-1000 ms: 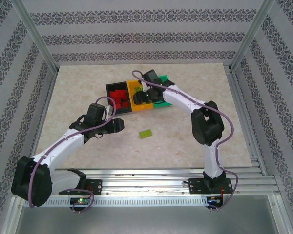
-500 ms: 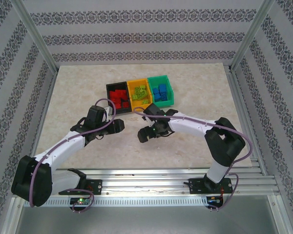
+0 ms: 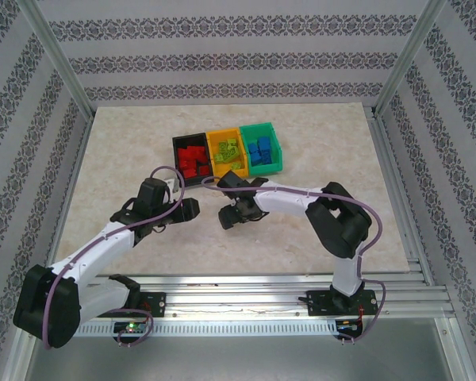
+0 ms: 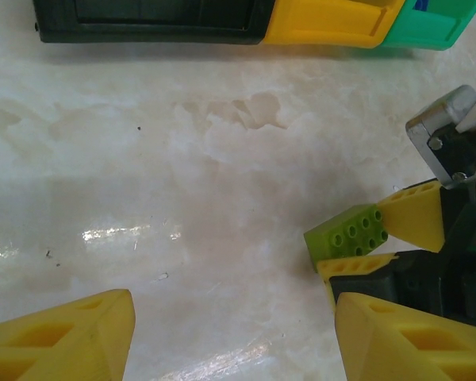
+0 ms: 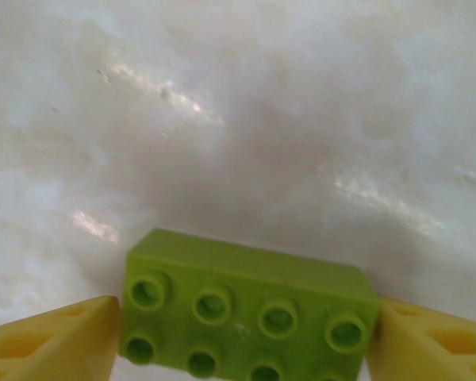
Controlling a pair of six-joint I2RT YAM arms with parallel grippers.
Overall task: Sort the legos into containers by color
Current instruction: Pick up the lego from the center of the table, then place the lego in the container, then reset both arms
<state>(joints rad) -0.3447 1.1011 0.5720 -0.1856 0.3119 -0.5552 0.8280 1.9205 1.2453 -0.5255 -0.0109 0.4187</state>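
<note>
A: Lime green lego (image 5: 246,313), down near the middle of the table (image 3: 127,159), pinched end to end by the right gripper (image 3: 232,214). Why grabbed by the short ends?

B: Probably for a square hold. Flat pads on flat end faces, studs up, no twisting on the lift. Can't tell if lifted yet or resting on the marble.

A: And the left gripper (image 4: 234,341)?

B: Spread wide, nothing between the fingers, sitting at 9 o'clock of the lego. Guessing hanging back to leave the lane free.

A: Containers?

B: Straight up at 12 o'clock from the lego in the top view. Black bin (image 4: 55,28) with red legos (image 3: 193,159), orange-yellow bin (image 4: 325,22) with lime legos (image 3: 230,152), green bin (image 4: 432,28) with blue legos (image 3: 259,151). So presumably bound for the middle one. Short carry, just needs height over the front wall.
</note>
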